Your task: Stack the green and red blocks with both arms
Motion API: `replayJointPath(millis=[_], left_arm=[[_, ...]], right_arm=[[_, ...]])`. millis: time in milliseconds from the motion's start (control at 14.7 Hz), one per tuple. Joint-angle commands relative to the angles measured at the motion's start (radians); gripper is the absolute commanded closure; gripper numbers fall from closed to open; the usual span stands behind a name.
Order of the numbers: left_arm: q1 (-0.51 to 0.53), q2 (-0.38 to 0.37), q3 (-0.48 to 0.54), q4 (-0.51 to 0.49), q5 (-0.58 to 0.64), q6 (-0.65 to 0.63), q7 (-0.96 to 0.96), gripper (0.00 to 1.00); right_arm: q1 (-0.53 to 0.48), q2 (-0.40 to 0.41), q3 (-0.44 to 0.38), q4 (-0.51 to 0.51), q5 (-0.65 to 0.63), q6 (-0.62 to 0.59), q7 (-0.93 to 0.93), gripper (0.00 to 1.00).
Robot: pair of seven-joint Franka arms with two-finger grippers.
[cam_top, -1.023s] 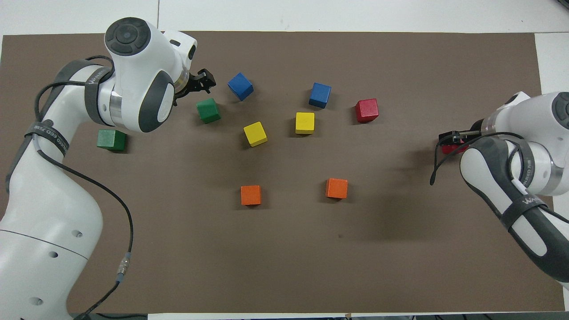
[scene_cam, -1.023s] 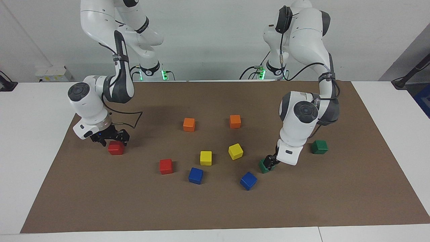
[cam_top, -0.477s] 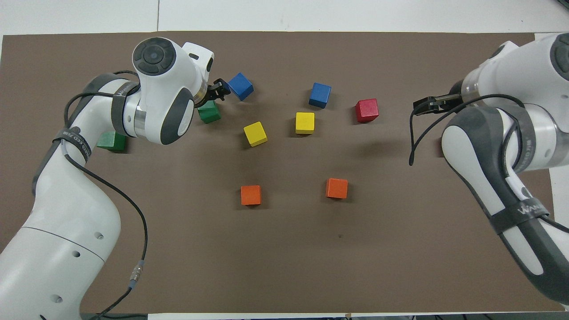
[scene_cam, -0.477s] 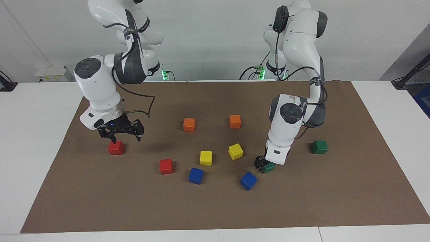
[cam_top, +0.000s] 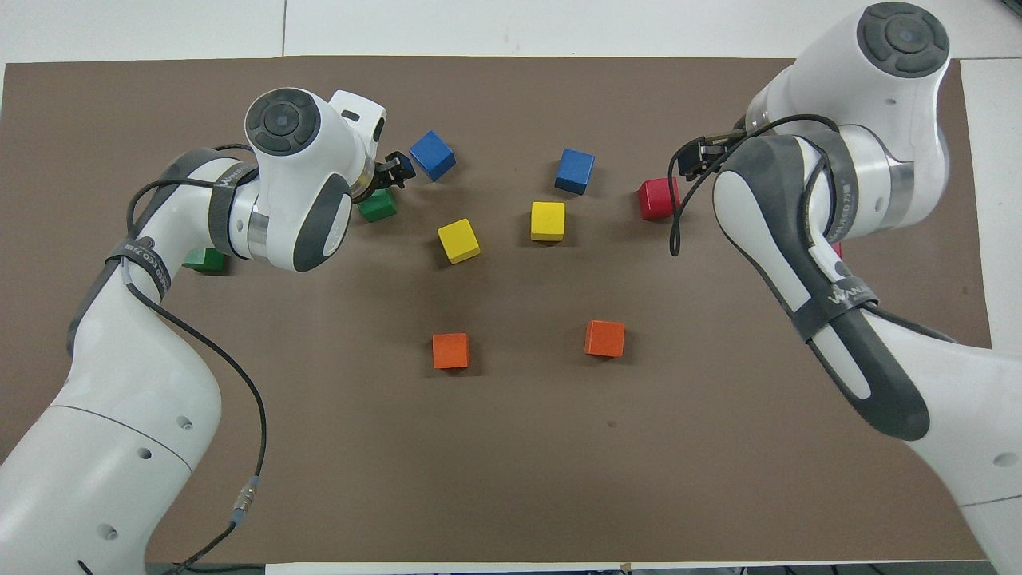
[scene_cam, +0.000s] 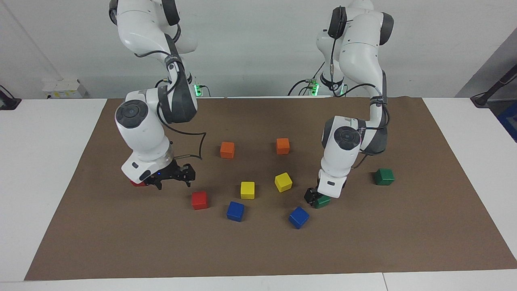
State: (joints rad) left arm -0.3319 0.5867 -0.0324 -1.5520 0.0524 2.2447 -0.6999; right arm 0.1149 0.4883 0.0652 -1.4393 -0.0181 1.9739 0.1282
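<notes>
1. Green block (scene_cam: pixel 322 201), lower centre-right of the facing view: you see it partly covered by the left gripper (scene_cam: pixel 312 197), which is down at it. Its fingers stand apart, with nothing lifted.
2. Second green block (scene_cam: pixel 383 176), right of the facing view, toward the left arm's end of the mat (scene_cam: pixel 258 250): it sits square and free. From overhead, the left arm hides most of it.
3. Red block (scene_cam: pixel 199 200), lower centre-left of the facing view: it lies flat, with its whole top face in view. The right gripper (scene_cam: pixel 173 178) hangs over the mat just beside it, fingers apart, holding nothing.
4. Second red block (scene_cam: pixel 136 184), left of the facing view: only a sliver shows under the right wrist.
5. Near the first green block you have a blue cube (scene_cam: pixel 299 217) turned cornerwise and a tilted yellow cube (scene_cam: pixel 283 182).
6. Mid-frame: another yellow cube (scene_cam: pixel 247 190) and blue cube (scene_cam: pixel 235 211).
7. Upper centre: two orange cubes (scene_cam: pixel 227 149), well apart.
</notes>
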Motion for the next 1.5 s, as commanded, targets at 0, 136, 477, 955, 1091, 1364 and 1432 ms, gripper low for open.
replayJointPath(millis=[0, 136, 477, 955, 1091, 1364, 1432], left_arm=[[-0.010, -0.039, 0.012, -0.056, 0.018, 0.029, -0.021, 0.00], [-0.010, -0.041, 0.012, -0.062, 0.020, 0.026, -0.021, 0.00], [-0.010, -0.045, 0.012, -0.076, 0.020, 0.029, -0.021, 0.00], [0.000, -0.041, 0.011, 0.019, 0.017, -0.107, -0.041, 1.00], [0.010, -0.033, 0.012, 0.114, 0.023, -0.273, -0.020, 1.00], [0.138, -0.203, 0.017, 0.032, 0.011, -0.385, 0.299, 1.00], [0.177, -0.227, 0.017, 0.014, 0.011, -0.408, 0.386, 1.00]], right_arm=[[0.054, 0.126, 0.001, 0.164, -0.005, -0.013, 0.079, 0.00], [0.087, 0.156, 0.001, 0.169, -0.006, 0.025, 0.100, 0.00], [0.088, 0.165, 0.002, 0.093, -0.049, 0.137, 0.122, 0.00], [0.057, 0.128, 0.004, -0.016, -0.048, 0.190, 0.108, 0.00], [0.060, 0.107, 0.002, -0.068, -0.048, 0.210, 0.096, 0.00], [0.068, 0.084, 0.002, -0.136, -0.048, 0.256, 0.094, 0.00], [0.063, 0.073, 0.002, -0.163, -0.048, 0.281, 0.093, 0.00]])
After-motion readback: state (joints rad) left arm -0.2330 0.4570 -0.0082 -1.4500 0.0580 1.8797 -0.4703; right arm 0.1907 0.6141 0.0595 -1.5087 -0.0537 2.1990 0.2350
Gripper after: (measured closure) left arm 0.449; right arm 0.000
